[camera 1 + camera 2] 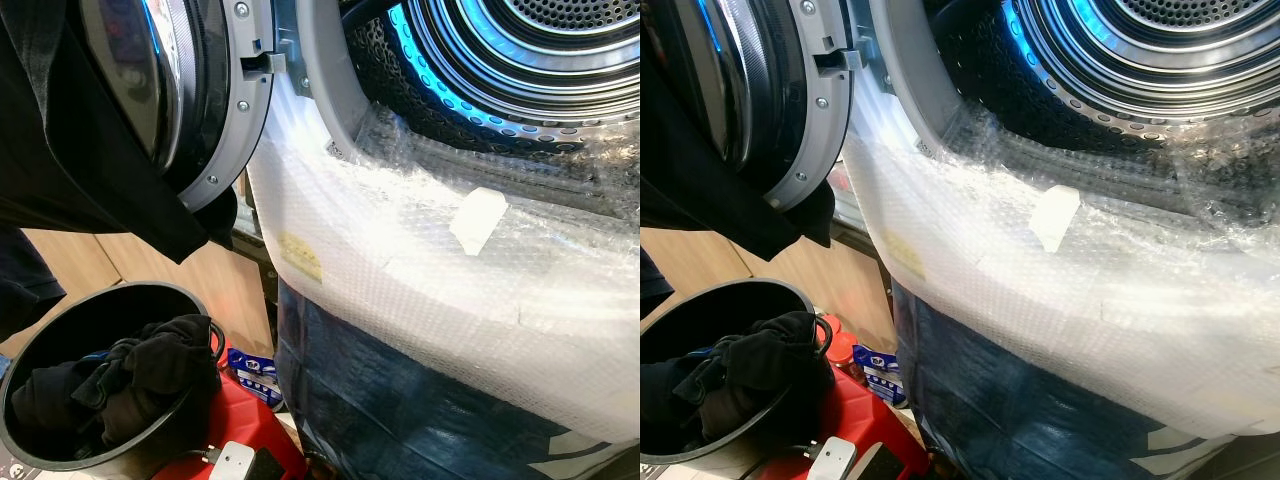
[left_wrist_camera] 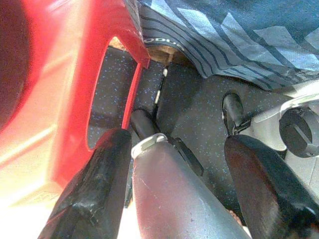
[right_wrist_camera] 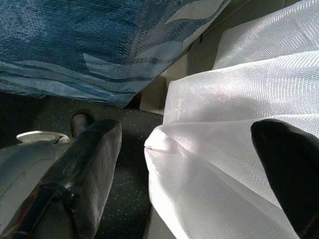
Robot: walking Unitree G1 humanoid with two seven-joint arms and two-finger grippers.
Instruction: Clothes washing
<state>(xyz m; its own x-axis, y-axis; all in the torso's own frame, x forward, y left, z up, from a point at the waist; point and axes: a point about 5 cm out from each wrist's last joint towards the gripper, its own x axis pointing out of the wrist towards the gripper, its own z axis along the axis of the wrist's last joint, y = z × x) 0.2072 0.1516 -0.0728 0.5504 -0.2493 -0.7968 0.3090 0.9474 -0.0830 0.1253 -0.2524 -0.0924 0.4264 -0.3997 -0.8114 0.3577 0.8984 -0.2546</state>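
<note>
The washing machine's steel drum stands open at the upper right, lit blue inside. Its round door is swung out to the left, and a black garment hangs over it. Low on the left a black bucket holds a heap of dark clothes. My left gripper hangs open above the dark floor, beside the red stool. My right gripper is open too, low down, with a white curtain beyond its fingers.
Bubble wrap covers the machine's front below the drum, and a blue patterned cover hangs under it. The bucket rests on the red stool, next to a small white device. A blue and white packet lies behind.
</note>
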